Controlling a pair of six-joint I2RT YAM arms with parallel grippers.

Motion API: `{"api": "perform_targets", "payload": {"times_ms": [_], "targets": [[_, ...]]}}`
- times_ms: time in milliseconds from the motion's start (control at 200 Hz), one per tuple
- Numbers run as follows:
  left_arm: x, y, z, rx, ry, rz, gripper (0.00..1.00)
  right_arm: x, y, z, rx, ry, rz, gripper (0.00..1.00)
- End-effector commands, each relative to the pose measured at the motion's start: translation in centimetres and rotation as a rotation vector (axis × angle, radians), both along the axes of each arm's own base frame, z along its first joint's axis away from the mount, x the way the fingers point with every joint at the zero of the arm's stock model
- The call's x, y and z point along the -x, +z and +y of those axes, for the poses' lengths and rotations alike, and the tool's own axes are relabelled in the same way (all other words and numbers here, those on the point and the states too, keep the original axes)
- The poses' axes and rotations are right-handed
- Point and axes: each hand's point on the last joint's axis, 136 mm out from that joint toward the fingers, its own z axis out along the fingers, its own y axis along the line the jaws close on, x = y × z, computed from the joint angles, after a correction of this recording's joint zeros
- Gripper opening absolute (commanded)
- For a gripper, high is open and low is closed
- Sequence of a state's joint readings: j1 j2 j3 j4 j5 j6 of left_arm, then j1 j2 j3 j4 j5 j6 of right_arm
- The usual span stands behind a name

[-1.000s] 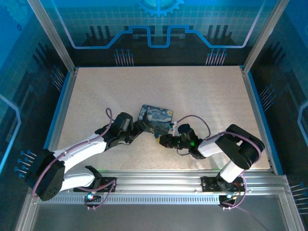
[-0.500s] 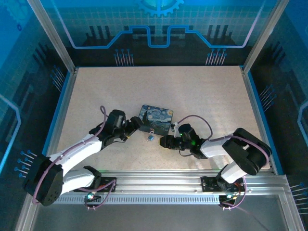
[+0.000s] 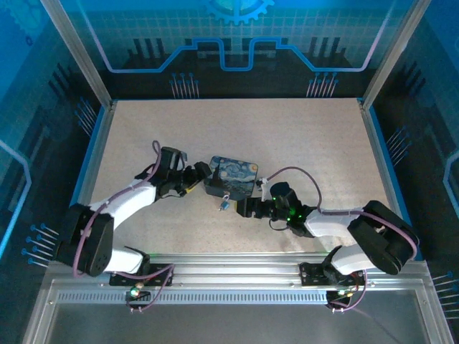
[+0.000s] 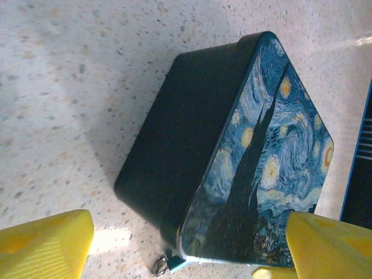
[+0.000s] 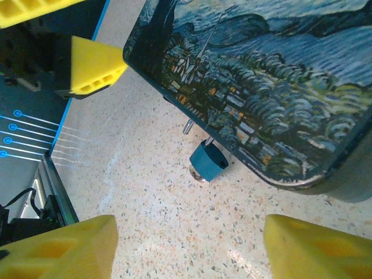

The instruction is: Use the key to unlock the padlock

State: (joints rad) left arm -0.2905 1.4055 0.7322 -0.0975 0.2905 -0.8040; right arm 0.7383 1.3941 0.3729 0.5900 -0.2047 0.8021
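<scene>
The small padlock with its dark blue body hangs at the middle of the near side of the starry-night tin, low against the table. One silvery shackle leg stands clear of the body. A small silvery bit pokes from the padlock's underside; it looks like the key, though I cannot be sure. My right gripper is open just right of the padlock, and nothing lies between its yellow fingers. My left gripper is open at the tin's left side, its fingers apart from the tin.
The speckled table stretches free behind and to both sides of the tin. Blue walls and metal rails fence it in. The left gripper's yellow fingertip shows beyond the tin's corner in the right wrist view.
Both grippers have opened. The right one let go at the padlock and drew back a little to the right. The left arm pulled back from the tin.
</scene>
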Motion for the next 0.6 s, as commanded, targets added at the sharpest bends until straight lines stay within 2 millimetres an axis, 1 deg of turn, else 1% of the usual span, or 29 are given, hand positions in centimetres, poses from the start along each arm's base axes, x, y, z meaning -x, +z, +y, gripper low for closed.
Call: {"api": "perform_targets", "payload": {"times_ms": [0, 130, 195, 400, 590], "targets": [[-1.0, 0.1, -1.2, 0.019, -0.082, -0.015, 0.88, -0.7, 1.0, -0.4, 0.027, -0.007, -0.061, 0.75], [-0.8, -1.8, -1.2, 0.020, -0.076, 0.030, 0.86, -1.0, 1.9, -0.6, 0.029, -0.012, -0.095, 0.84], [-0.4, -2.7, -1.1, 0.019, -0.069, 0.047, 0.83, -1.3, 2.2, -0.8, 0.034, -0.015, -0.107, 0.86], [2.1, -5.3, -1.0, 0.016, -0.062, 0.103, 0.76, -2.1, 3.3, -0.8, 0.036, -0.004, -0.145, 0.88], [3.9, -6.5, -1.4, 0.012, -0.073, 0.133, 0.75, -3.1, 3.8, -0.8, 0.021, -0.004, -0.174, 0.89]]}}
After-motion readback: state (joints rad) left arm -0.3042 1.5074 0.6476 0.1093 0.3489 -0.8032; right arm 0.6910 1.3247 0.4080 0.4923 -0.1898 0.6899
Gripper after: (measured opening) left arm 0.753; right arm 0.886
